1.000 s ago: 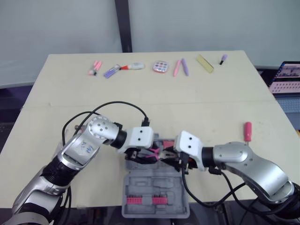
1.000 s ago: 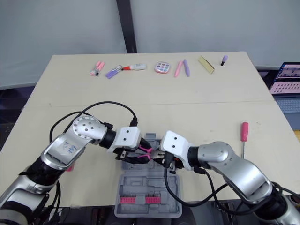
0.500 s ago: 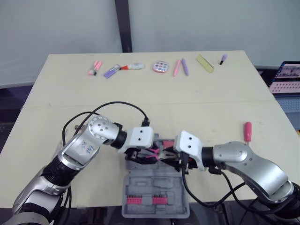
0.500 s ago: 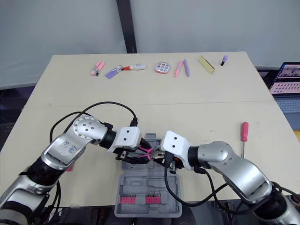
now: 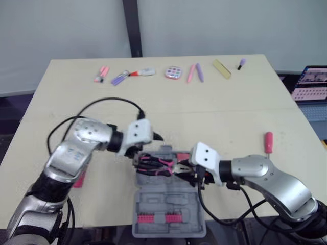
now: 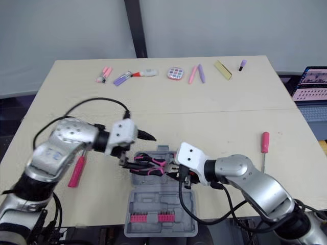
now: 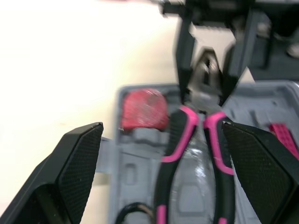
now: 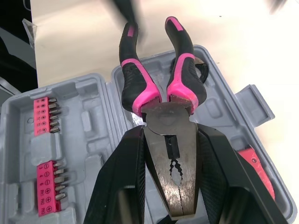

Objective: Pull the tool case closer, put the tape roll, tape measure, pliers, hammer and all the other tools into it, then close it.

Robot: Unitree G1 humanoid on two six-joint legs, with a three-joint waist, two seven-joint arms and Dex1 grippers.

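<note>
Pliers, black and pink handles: gripped by the metal head in the right gripper, fingers clamped on either side of it, handles pointing across towards the left gripper
Position: low over the far half of the tool case, which lies open and flat at the near edge of the table, between the two arms
Left gripper: fingers spread wide, holding nothing, just off the handle ends
In the case: a red tool beside the pliers' head; rows of pink bit holders in the near half
Outside the case: red screwdriver, well off to the right
Handling note, by my reckoning: square the handles to the moulded slot, lower the pliers flat until they seat, and only then let go, with the left gripper clear of the handle ends
</note>
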